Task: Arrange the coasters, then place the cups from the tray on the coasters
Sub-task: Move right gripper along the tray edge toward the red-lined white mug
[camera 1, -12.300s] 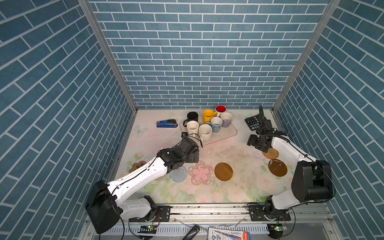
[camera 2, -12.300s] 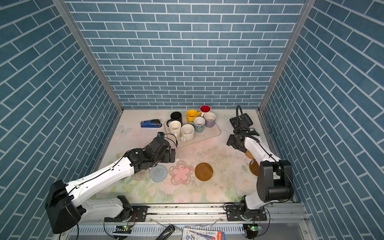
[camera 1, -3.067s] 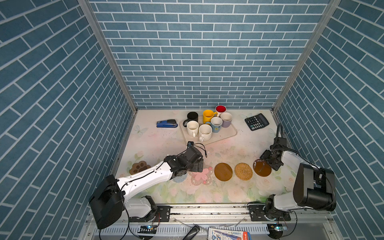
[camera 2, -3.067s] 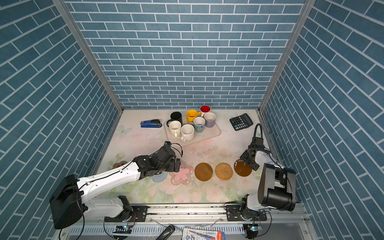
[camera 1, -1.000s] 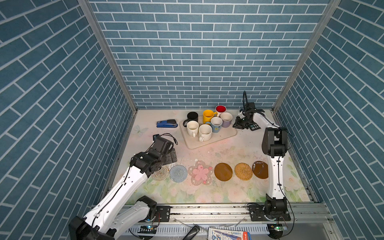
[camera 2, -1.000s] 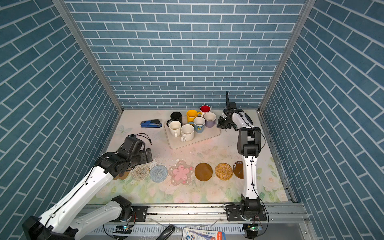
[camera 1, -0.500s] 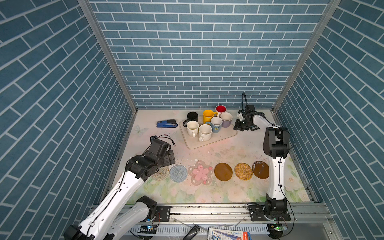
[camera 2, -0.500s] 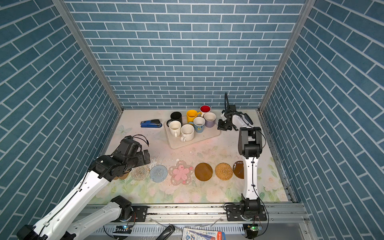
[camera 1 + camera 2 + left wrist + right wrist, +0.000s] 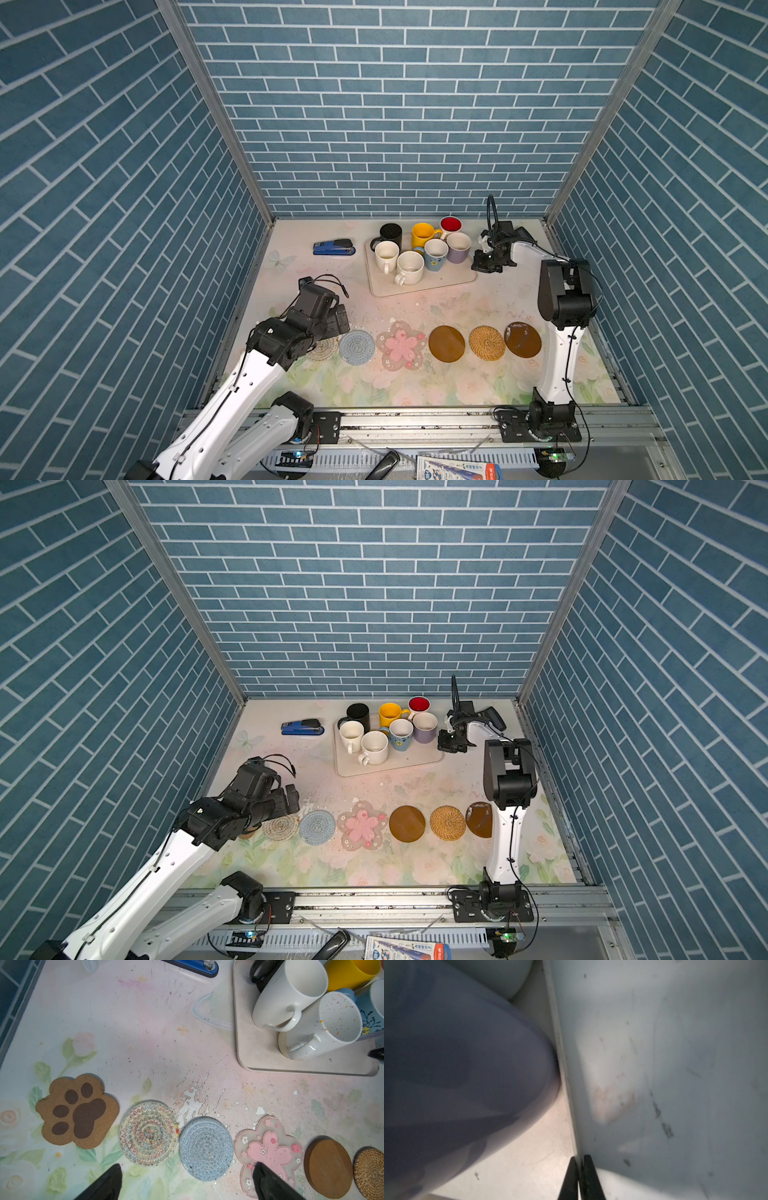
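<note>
Several coasters lie in a row near the front: a paw-shaped one (image 9: 78, 1110), a multicoloured woven round (image 9: 324, 349), a blue-grey round (image 9: 356, 347), a pink flower (image 9: 401, 345), a brown disc (image 9: 446, 343), a rattan round (image 9: 487, 343) and another brown disc (image 9: 523, 339). Several cups stand on the cream tray (image 9: 440, 284), among them black (image 9: 390, 232), yellow (image 9: 423, 235) and lavender (image 9: 458, 247). My left gripper (image 9: 340, 320) hovers open over the row's left end (image 9: 188, 1165). My right gripper (image 9: 484, 264) is shut on the tray's right rim (image 9: 578, 1167), beside the lavender cup (image 9: 456, 1064).
A blue stapler (image 9: 333, 248) lies left of the tray at the back. A black calculator (image 9: 492, 715) shows partly behind my right wrist. Blue brick walls close in the back and both sides. The right arm's upright link (image 9: 561, 353) stands by the rightmost coaster.
The right gripper has shut at the tray's right edge. The left arm has drawn back slightly leftward above the coaster row, still open.
</note>
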